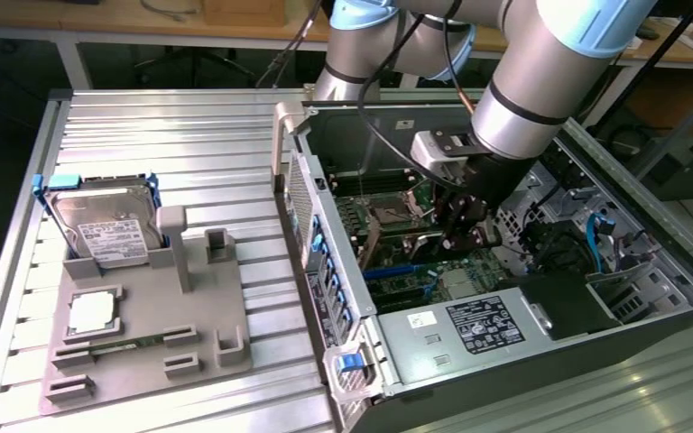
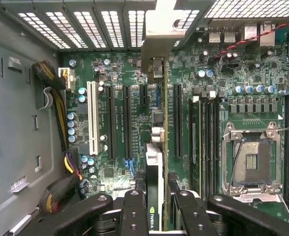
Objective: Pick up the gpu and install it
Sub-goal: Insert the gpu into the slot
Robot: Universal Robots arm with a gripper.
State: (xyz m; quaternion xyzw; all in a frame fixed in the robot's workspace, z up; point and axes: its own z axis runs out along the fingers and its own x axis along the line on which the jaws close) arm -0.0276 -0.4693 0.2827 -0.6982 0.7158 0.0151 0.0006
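Your big arm (image 1: 540, 63) reaches down into the open computer case (image 1: 671, 271) on the metal table (image 1: 178, 126). Under your claw (image 2: 154, 206) lies the green board (image 2: 208, 98) with its long black slots (image 2: 127, 123). Your claw is opening around the gpu (image 2: 154, 182), one finger on each flat side. The gpu stands on its thin edge between the fingers (image 2: 133, 211), pointing down at the board, and its far end with the silver bracket (image 2: 157, 29) sits by the case's back wall. Off to the side of your claw, outside the case, a gray tray (image 1: 142, 352) holds a hard drive (image 1: 106, 225).
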